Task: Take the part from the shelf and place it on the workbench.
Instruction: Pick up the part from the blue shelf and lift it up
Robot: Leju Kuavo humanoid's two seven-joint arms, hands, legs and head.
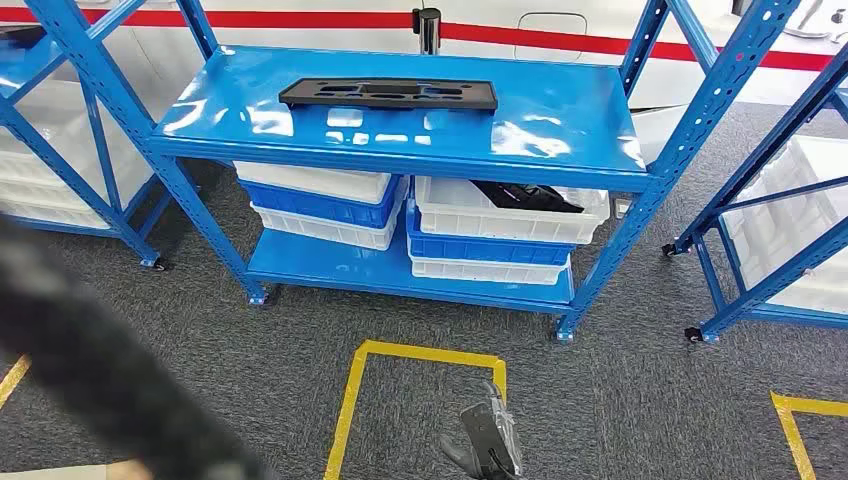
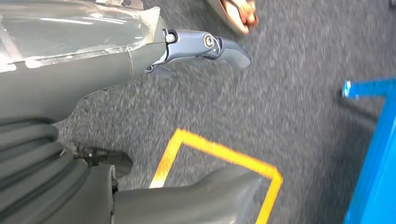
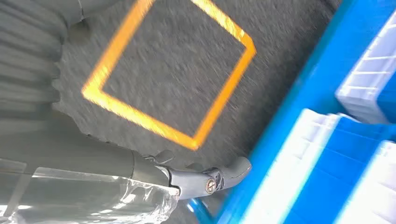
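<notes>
The black flat part (image 1: 388, 94), long with several cut-outs, lies on the top board of the blue shelf (image 1: 560, 120), a little left of its middle. My right hand (image 1: 487, 440) hangs low over the carpet in front of the shelf, far below the part; the right wrist view shows this right hand (image 3: 140, 172) with its thumb (image 3: 219, 177) stretched out and nothing in it. My left hand (image 2: 107, 70) also hangs over the floor, thumb (image 2: 210, 46) out and holding nothing. A dark blur crosses the lower left of the head view.
White and blue crates (image 1: 320, 205) are stacked on the lower board; the right stack (image 1: 500, 215) holds dark parts. More blue racks stand left (image 1: 60, 120) and right (image 1: 780, 200). A yellow tape square (image 1: 420, 355) marks the carpet. A person's bare hand (image 2: 236, 11) is near my left hand.
</notes>
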